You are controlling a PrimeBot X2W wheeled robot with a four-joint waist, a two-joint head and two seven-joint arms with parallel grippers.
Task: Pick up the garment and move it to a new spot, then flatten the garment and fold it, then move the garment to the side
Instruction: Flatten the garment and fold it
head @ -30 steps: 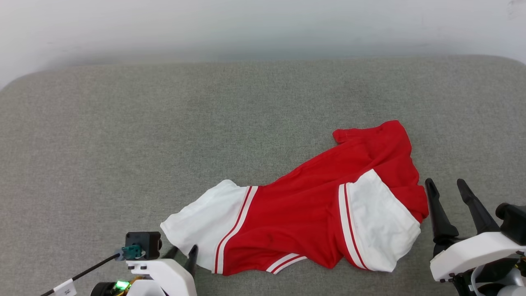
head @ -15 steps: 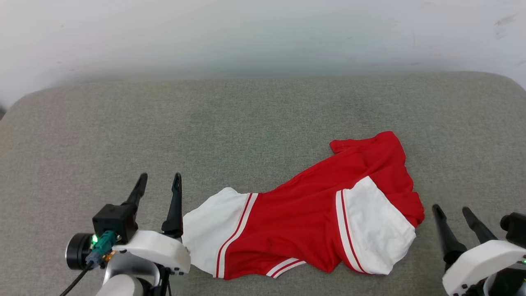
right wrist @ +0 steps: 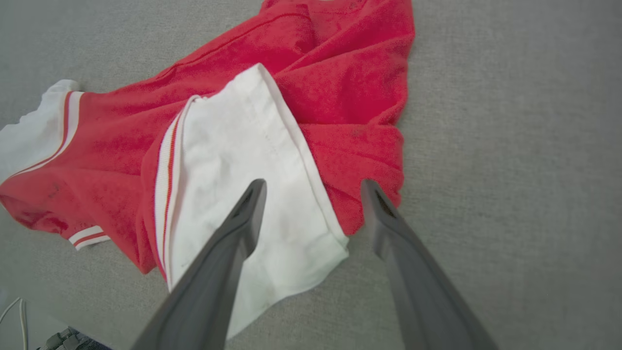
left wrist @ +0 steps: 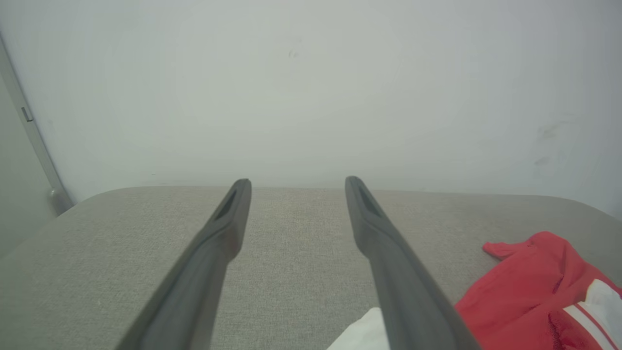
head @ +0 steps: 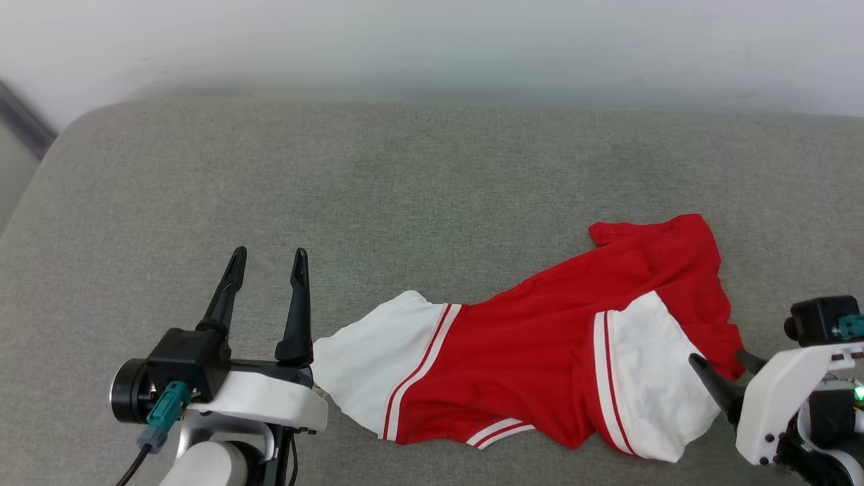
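The garment (head: 540, 337), a red shirt with white sleeves and striped trim, lies crumpled on the grey cushion (head: 405, 189), right of centre. My left gripper (head: 268, 252) stands open just left of the left white sleeve (head: 364, 364), clear of the cloth, with nothing between its fingers. In the left wrist view the left gripper (left wrist: 297, 181) points at the wall, with the garment (left wrist: 529, 291) at the lower right. My right gripper (head: 715, 356) is open at the garment's right end. In the right wrist view the right gripper (right wrist: 313, 182) straddles the hem of the right white sleeve (right wrist: 228, 155), above it.
A pale wall (head: 432, 47) rises behind the cushion. The cushion's rounded left corner (head: 74, 128) drops off beside a grey upright strip (left wrist: 34, 141). Bare cushion stretches behind and left of the garment. A cable (head: 128, 466) hangs from the left wrist.
The left gripper opened, let go of the left sleeve and rose beside it. The right gripper came in over the right sleeve. The head view shifted, so the garment sits further right.
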